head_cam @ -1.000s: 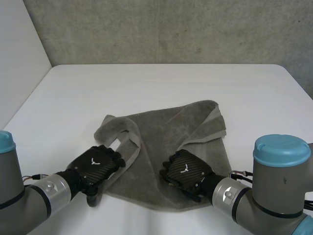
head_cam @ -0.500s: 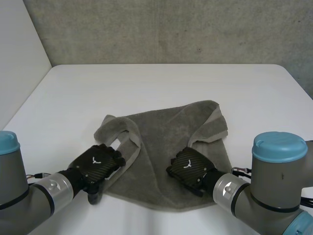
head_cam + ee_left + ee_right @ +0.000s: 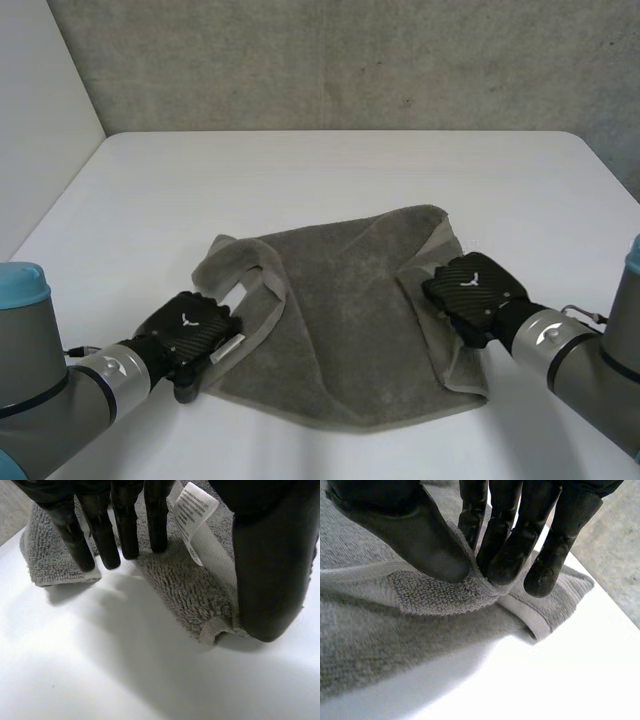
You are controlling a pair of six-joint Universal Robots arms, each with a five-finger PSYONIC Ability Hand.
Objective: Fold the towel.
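Towel [image 3: 340, 320], white label [image 3: 197, 510], right robot hand [image 3: 420, 535] pinching

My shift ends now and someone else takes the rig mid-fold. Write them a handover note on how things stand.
Left hand: open, straight fingers and thumb pressing the near left corner of the grey terry towel, beside its white care label.
Right hand: shut, pinching a raised fold of the towel's right hem.
Towel lies rumpled on the white table, its left edge flapped over.
Done: no clean fold yet. Left: flatten it, then fold.
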